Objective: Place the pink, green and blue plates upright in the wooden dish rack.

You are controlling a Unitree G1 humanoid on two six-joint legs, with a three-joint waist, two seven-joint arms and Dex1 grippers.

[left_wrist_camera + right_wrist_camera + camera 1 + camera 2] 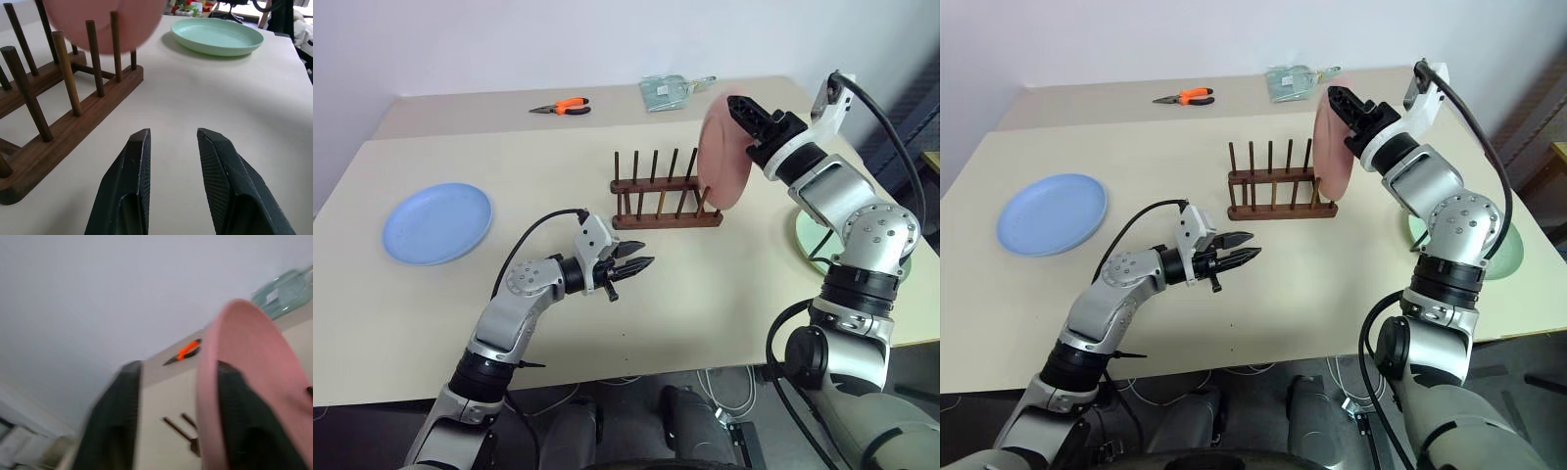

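Note:
The pink plate [722, 157] stands upright at the right end of the wooden dish rack [664, 201], its lower edge down by the last pegs. My right gripper [734, 106] is at the plate's top rim, fingers open on either side of it, one finger [122, 401] clearly apart from the rim. The blue plate [437, 223] lies flat at the table's left. Partly hidden behind my right arm, the green plate [217, 35] lies flat to the right of the rack. My left gripper [641, 266] hovers in front of the rack, open and holding nothing.
Orange-handled pliers [563, 106] and a teal dustpan lie near the table's far edge. A wall runs behind the table [724, 294]. Bare tabletop lies between the blue plate and the rack.

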